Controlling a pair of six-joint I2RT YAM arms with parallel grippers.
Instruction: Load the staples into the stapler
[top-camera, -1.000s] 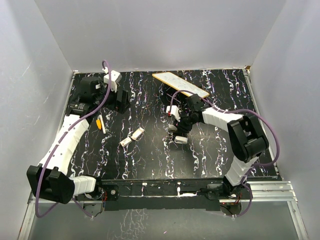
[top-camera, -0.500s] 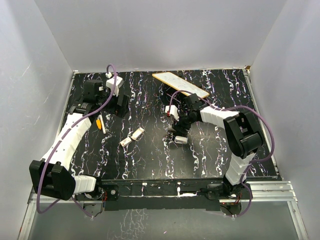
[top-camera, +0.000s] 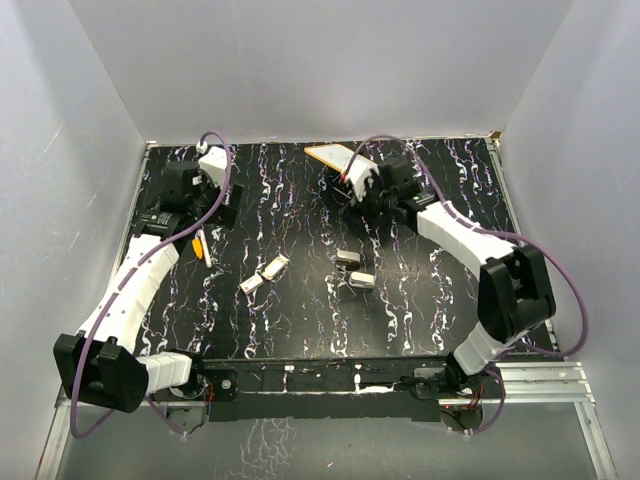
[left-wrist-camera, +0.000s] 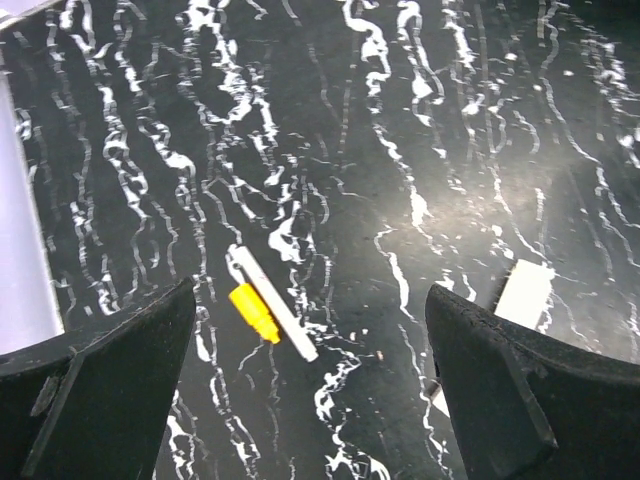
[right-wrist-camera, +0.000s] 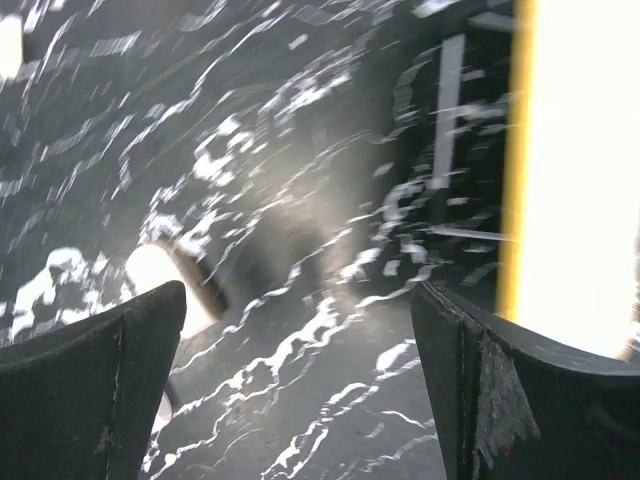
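The stapler (top-camera: 264, 275) lies on the black marbled tabletop (top-camera: 300, 325), a little left of the middle, with its two pale arms spread in a shallow V. Nothing is touching it. Just beside it, toward the left edge, rests an orange pen-like stick (top-camera: 201, 246) with a white part alongside it.

The left gripper (left-wrist-camera: 310, 292) hangs up near the far left corner, above the stick. Its fingers are wide apart with nothing between them. One pale end of the stapler shows at the right of its wrist view.

The right gripper (right-wrist-camera: 298, 290) hovers by the far edge, right at the near end of the yellow-edged flat board (top-camera: 330, 154). Its fingers are also spread and hold nothing. Its wrist view is blurred.

Two small silvery pieces (top-camera: 348, 257) sit close together near the middle of the tabletop, well apart from both grippers. I can't make out what they are.
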